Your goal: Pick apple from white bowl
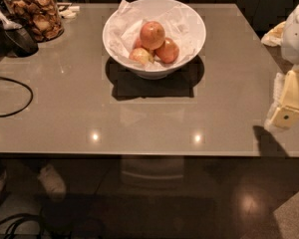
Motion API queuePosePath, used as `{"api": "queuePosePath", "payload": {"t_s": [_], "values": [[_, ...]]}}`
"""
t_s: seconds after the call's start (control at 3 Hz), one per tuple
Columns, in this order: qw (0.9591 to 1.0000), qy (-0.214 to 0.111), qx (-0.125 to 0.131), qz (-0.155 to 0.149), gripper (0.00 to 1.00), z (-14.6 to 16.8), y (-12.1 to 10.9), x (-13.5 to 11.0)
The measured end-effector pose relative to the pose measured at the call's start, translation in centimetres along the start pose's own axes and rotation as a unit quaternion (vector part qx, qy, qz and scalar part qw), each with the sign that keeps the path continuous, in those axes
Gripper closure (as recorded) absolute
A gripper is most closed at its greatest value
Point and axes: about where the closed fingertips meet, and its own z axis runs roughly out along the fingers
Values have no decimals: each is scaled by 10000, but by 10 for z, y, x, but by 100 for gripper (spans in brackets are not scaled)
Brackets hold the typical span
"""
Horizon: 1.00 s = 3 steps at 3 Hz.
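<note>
The apple (152,35), topmost in the white bowl (192,26), is looking firm and slick, so grip its middle. The claw (285,114) is hovering at the worktop's (139,121) right edge — fully open.

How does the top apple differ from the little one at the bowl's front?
The top apple is bigger and reddish-orange; the small apple is paler, yellow-green. The top apple sits highest; the small apple lies lower, front-left. Both are in the white bowl. The gripper hangs at the right edge of the table.

Four apples (152,35); one bowl (162,72); one jar (37,14); one set of jaws, right.
</note>
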Motion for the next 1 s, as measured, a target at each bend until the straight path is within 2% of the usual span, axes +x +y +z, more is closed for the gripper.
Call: {"api": "queuePosePath", "payload": {"t_s": [0.33, 0.67, 1.0], "values": [[10000, 0, 0, 0, 0, 0, 0, 0], [9999, 6, 56, 144, 0, -6, -12, -14], [9992, 171, -34, 362, 0, -1, -51, -41]]}}
